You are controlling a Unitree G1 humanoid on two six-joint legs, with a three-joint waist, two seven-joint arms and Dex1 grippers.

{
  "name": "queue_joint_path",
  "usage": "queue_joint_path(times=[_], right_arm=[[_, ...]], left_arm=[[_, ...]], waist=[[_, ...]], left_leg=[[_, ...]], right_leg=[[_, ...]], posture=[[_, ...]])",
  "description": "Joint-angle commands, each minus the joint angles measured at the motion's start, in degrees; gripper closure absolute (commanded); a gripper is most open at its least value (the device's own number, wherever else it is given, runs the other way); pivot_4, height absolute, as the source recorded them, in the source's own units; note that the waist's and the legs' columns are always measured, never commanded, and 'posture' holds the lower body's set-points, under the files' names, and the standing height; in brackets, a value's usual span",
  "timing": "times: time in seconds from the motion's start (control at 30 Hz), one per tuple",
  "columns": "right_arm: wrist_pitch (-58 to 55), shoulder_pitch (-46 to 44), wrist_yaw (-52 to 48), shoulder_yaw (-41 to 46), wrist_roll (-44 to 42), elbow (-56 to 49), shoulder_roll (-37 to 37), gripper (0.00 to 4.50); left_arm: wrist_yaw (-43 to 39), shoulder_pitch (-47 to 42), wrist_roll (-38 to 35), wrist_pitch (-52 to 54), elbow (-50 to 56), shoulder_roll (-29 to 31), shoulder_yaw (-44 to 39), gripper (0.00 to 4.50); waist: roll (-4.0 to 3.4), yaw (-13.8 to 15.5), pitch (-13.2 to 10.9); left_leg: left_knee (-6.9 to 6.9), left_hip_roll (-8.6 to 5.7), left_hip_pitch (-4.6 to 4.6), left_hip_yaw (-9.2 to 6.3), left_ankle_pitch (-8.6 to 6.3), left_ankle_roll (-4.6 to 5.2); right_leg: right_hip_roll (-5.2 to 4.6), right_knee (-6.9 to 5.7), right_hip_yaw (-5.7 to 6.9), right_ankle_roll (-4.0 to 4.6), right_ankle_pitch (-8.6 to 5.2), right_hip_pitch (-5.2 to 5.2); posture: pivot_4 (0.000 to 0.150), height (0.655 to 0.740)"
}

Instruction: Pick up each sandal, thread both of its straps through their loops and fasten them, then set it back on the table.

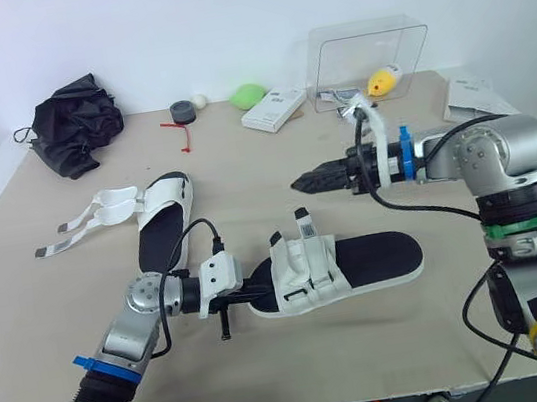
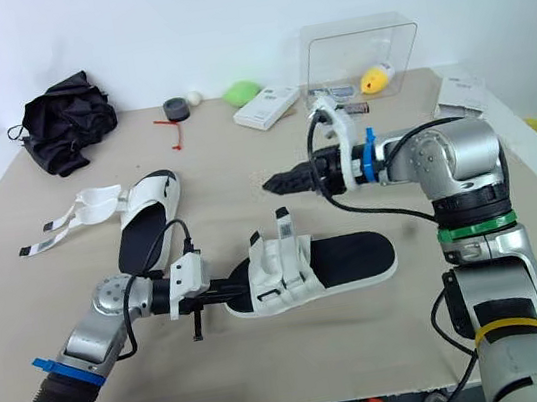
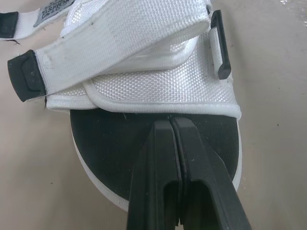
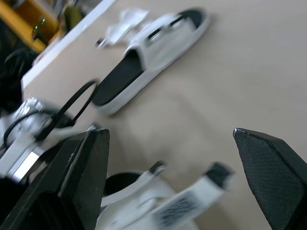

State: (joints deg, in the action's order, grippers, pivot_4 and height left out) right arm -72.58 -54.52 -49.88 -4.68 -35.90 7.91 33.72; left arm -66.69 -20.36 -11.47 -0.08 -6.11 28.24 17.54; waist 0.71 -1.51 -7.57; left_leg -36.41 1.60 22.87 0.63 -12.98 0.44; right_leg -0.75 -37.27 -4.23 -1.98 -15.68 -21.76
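left hand [image 1: 250,292] is lying low over the bench [image 1: 302,358], fingers [image 3: 158,163] pressed together with no gap, tips touching the black footbed of the near sandal [image 1: 378,257] right at the edge of its white upper. this sandal is lying flat on the bench, mid-front. its two straps [image 1: 302,224] are crossing the upper, black-tipped ends sticking up. a grey label [image 3: 53,6] on one strap is being cut off by the frame edge; its writing is not readable.

right hand [image 1: 296,184] is hovering above the bench beyond that sandal, fingers [image 4: 273,167] spread wide, gripping nothing.

far sandal [image 1: 162,222] is lying further left, loose straps [image 1: 98,211] trailing on the bench.

white box [image 1: 275,109] at the back is carrying print too small to read.
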Motion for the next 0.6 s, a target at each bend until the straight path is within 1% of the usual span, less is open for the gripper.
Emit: queue_joint_path(times=[0.03,0.23,0.4,0.6], right_arm=[[0.97,-0.41,0.44,-3.23,1.67,-0.43,-1.83,0.04],[5.10,-1.65,-0.98,-11.02,6.98,4.98,-5.49,0.04],[5.99,-3.48,-3.46,-13.22,8.75,8.39,-6.49,0.04],[5.81,-3.75,-6.91,-15.17,9.60,8.69,-6.61,0.04]], left_arm=[[0.12,2.14,3.70,2.82,-3.95,0.79,2.87,4.50],[0.13,1.97,3.73,2.93,-3.79,0.80,2.84,4.50],[0.42,2.10,3.69,3.16,-3.52,0.85,2.66,4.50],[0.74,2.28,3.64,3.35,-3.38,0.79,2.55,4.50]], waist=[[0.01,0.00,0.00],[0.01,0.06,-0.01],[0.00,0.10,-0.01],[0.00,0.10,-0.01]], left_leg=[[0.00,0.00,0.01,0.01,0.01,0.00],[-0.02,-0.02,0.21,0.01,0.02,-0.01],[-0.05,-0.05,0.36,0.01,0.02,-0.02],[-0.05,-0.05,0.36,-0.02,0.02,-0.02]], right_leg=[[-0.01,0.00,0.00,0.01,0.01,-0.03],[-0.01,-0.01,0.04,0.01,0.03,-0.21],[-0.04,-0.01,0.05,-0.03,0.05,-0.33],[-0.04,-0.01,0.09,-0.02,0.06,-0.33]], posture=[[0.150,0.7400],[0.150,0.7400],[0.150,0.7400],[0.150,0.7400]])
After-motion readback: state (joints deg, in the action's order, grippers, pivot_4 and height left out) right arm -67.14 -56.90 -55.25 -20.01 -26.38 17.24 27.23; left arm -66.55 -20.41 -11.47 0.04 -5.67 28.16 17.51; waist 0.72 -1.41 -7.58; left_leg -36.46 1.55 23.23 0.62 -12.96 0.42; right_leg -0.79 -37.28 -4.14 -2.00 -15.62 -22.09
